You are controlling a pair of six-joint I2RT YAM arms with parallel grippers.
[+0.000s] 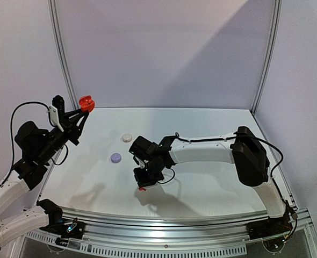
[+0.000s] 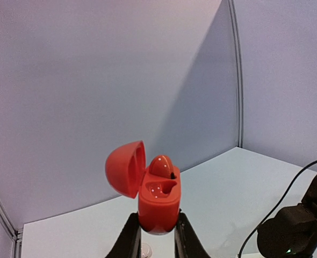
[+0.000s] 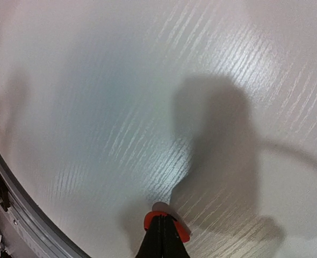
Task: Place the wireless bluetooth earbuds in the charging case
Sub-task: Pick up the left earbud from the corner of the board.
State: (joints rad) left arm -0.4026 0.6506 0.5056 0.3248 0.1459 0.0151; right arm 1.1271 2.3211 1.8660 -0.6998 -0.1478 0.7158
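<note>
My left gripper (image 1: pixel 82 110) is raised above the table's left side and is shut on a red charging case (image 1: pixel 86 102). In the left wrist view the case (image 2: pixel 158 207) stands upright between the fingers (image 2: pixel 130 236) with its lid (image 2: pixel 124 169) swung open to the left. One red earbud (image 2: pixel 161 165) sits in the far socket; the near socket (image 2: pixel 159 188) is empty. My right gripper (image 1: pixel 142 184) points down just above the table's middle, shut on a second red earbud (image 3: pixel 181 233), which pokes out beside the tips of that gripper (image 3: pixel 161 223).
A round lavender case (image 1: pixel 116 157) and a round white case (image 1: pixel 127 137) lie closed on the white table (image 1: pixel 212 177), between the two arms. The right arm's dark wrist (image 2: pixel 298 223) shows at the lower right of the left wrist view. A metal rail (image 1: pixel 164 226) runs along the near edge.
</note>
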